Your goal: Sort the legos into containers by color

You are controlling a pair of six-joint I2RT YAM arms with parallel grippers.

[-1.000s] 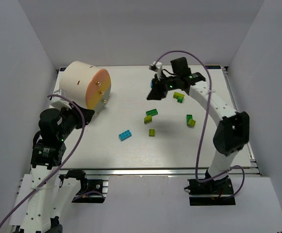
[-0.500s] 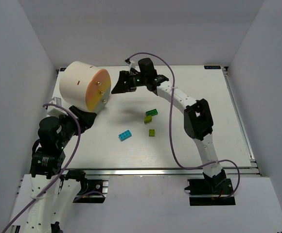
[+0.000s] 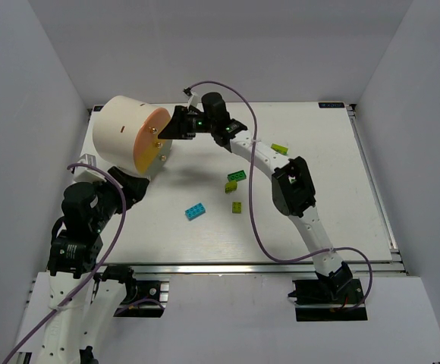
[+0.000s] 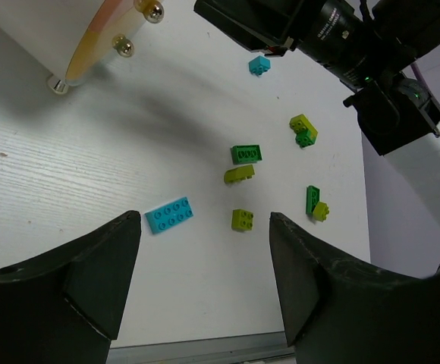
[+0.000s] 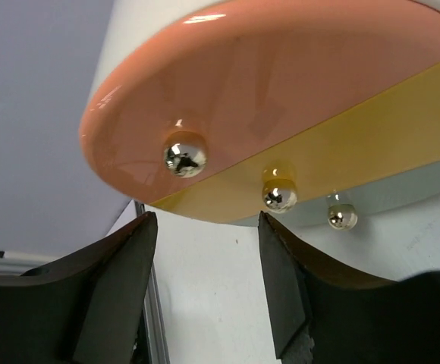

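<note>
Right gripper (image 3: 176, 127) jaws spread, empty; nearest arm to drum (image 3: 121, 125) at table's (image 3: 341, 220) far-left corner; knobs (image 5: 185, 155) of containers (image 5: 281, 83) dead ahead, just beyond fingertips; left gripper (image 4: 205, 220) spread, empty; legos (image 3: 237, 176) loose mid-table, behind right gripper toward near edge.

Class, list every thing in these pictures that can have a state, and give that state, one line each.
left gripper, open, empty
right gripper, open, empty, facing the knobs
drum, lying on its side, nothing visibly pulled out
cyan brick, loose, unsorted, studs up
dark green brick, loose, unsorted, studs up
</note>
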